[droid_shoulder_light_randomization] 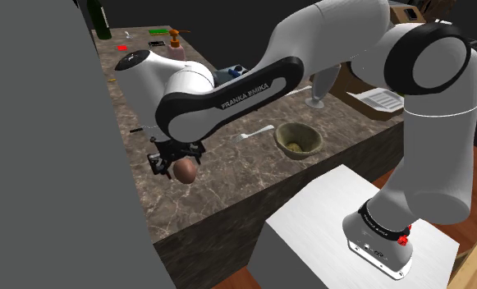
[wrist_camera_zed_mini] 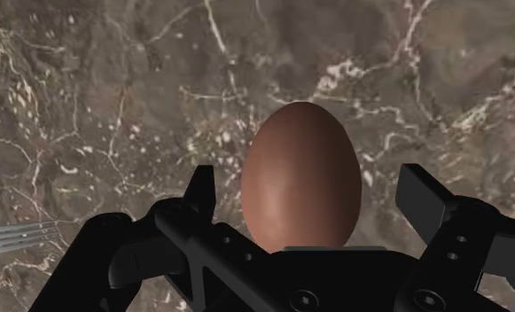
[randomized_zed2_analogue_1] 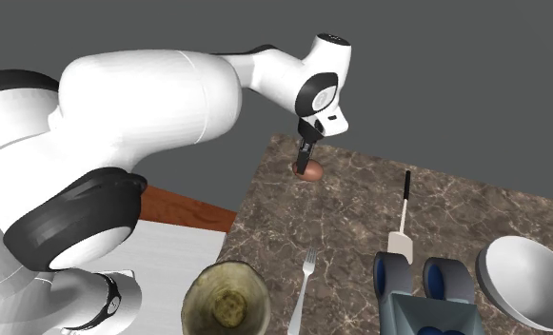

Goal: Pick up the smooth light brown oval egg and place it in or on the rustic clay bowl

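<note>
A: How does the tool [wrist_camera_zed_mini: 307, 191] stand?
B: Its two black fingers are apart, one on each side of the egg [wrist_camera_zed_mini: 301, 164]. A gap shows on both sides, so neither touches it.
A: And the egg itself?
B: Smooth, reddish brown and oval, one end narrower, with a soft sheen down its middle. It lies on the dark brown, pale-veined desk [wrist_camera_zed_mini: 113, 89], close to the edge in the second exterior view.
A: The bowl?
B: The olive-tan bowl [droid_shoulder_light_randomization: 309, 150] sits well apart from the egg, with a fork [droid_shoulder_light_randomization: 257, 131] lying between them.
</note>
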Controlling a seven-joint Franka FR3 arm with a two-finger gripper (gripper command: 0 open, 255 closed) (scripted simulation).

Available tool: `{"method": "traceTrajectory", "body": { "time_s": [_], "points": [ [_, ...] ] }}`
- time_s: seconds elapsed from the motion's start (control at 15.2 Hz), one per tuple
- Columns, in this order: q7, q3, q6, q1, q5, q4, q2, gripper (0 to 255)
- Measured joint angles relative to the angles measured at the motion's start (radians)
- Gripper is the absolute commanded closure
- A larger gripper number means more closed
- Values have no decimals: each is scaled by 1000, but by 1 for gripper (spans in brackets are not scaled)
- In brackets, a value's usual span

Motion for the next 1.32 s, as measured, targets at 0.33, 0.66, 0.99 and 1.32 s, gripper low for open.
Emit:
{"method": "traceTrajectory", "body": {
  "time_s": [0.33, 0.66, 0.99, 1.32],
  "points": [
    [4, -4, 32, -4, -7, -27, 7, 0],
    [5, -4, 33, -3, -7, -27, 7, 255],
    [5, -4, 33, -3, -7, -26, 7, 255],
    [5, -4, 33, -3, -7, -26, 7, 255]
  ]
}}
